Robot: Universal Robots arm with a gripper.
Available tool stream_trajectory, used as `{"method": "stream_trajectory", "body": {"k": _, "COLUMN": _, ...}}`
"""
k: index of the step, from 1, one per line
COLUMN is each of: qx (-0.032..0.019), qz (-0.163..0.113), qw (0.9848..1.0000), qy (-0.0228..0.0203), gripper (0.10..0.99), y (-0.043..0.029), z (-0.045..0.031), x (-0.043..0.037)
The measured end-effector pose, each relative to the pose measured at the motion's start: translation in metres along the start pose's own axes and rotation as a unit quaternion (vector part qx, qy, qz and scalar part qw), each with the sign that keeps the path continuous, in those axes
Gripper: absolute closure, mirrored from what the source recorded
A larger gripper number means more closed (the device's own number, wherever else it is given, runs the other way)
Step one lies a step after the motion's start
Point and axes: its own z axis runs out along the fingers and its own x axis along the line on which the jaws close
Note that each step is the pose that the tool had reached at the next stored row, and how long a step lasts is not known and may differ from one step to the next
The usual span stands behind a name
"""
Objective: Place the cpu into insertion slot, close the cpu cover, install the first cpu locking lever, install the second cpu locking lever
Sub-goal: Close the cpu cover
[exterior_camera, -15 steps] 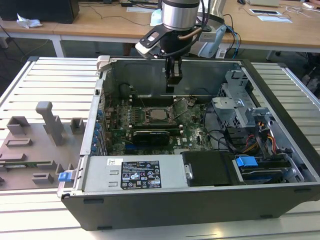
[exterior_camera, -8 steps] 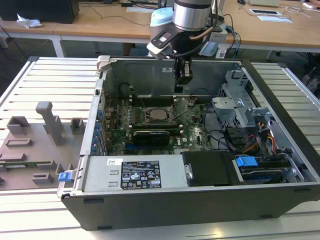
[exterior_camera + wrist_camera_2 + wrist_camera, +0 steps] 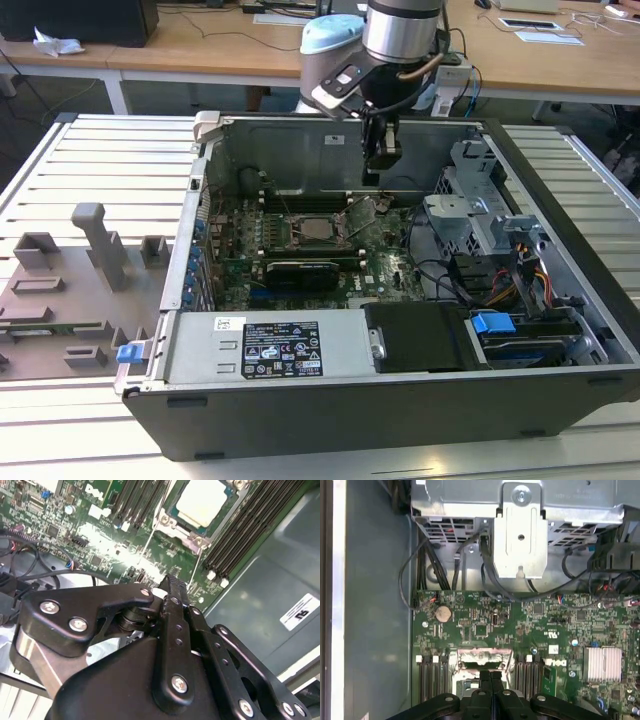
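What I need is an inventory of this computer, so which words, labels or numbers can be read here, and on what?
None can be quoted with confidence.
Large label on the grey metal housing, exterior view: print too small to read.
White sticker on the case wall, second wrist view: blurred.
White markings on the motherboard, first wrist view: too small.

Downward-pointing arm (image 3: pixel 400 35), jaws pressed together

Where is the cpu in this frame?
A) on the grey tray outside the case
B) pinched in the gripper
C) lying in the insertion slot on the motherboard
C: in the second wrist view the cpu sits in the insertion slot, apart from the gripper.
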Motion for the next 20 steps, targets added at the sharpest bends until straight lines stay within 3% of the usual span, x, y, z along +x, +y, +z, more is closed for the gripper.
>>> {"method": "stream_trajectory", "body": {"k": 12, "qx": 0.0003, "qz": 0.000, "qw": 1.0000, "qy": 0.0000, "gripper": 0.980, "y": 0.0225, "z": -0.0001, "x": -0.0004}}
{"method": "stream_trajectory", "body": {"k": 17, "qx": 0.0005, "qz": 0.000, "qw": 1.0000, "qy": 0.0001, "gripper": 0.980, "y": 0.0350, "z": 0.0000, "x": -0.0003}}
{"method": "stream_trajectory", "body": {"k": 20, "qx": 0.0006, "qz": 0.000, "qw": 1.0000, "qy": -0.0001, "gripper": 0.980, "y": 0.0369, "z": 0.0001, "x": -0.0001}}
